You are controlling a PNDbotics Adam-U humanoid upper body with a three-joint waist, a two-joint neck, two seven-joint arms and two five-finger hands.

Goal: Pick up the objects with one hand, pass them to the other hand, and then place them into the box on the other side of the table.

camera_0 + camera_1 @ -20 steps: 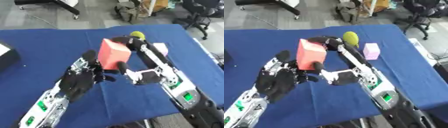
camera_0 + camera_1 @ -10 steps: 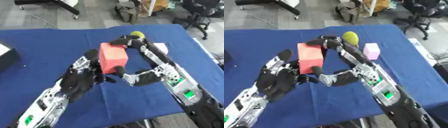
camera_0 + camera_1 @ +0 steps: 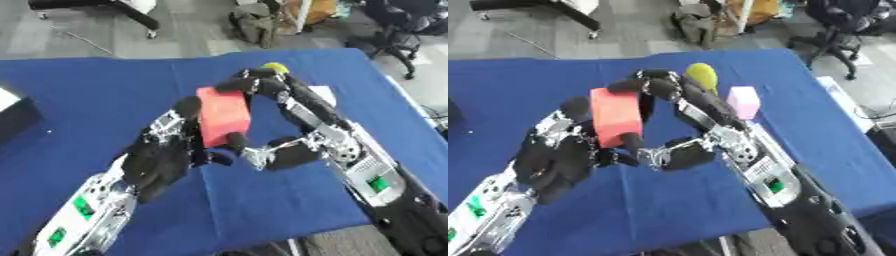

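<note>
Now, block: the red block (image 3: 616, 117) is up off the bench (image 3: 87, 95), held between both hands in the middle of the view.
Right hand: the right hand (image 3: 271, 117) arches over the block, fingers (image 3: 636, 82) curled on its top edge and thumb (image 3: 630, 141) pressing near its lower end, so it is clamped on the block.
Left hand: the left hand (image 3: 557, 157) sits at the left side of the block with its fingers up against it; whether they have closed on it I cannot tell from here.
Likely feel: flat faces and sharp corners, no sag under the grip, so it looks stiff and probably light, maybe foam or wood. The faces seem plain and could slide if only pinched at an edge.
Where to hold: across two opposite broad faces, near the middle, clear of the other hand's fingers.
Waiting: a yellow ball (image 3: 702, 75) and a pink block (image 3: 743, 100) lie on the blue cloth beyond the right arm.
Box: a dark box (image 3: 13, 112) shows at the left edge.
</note>
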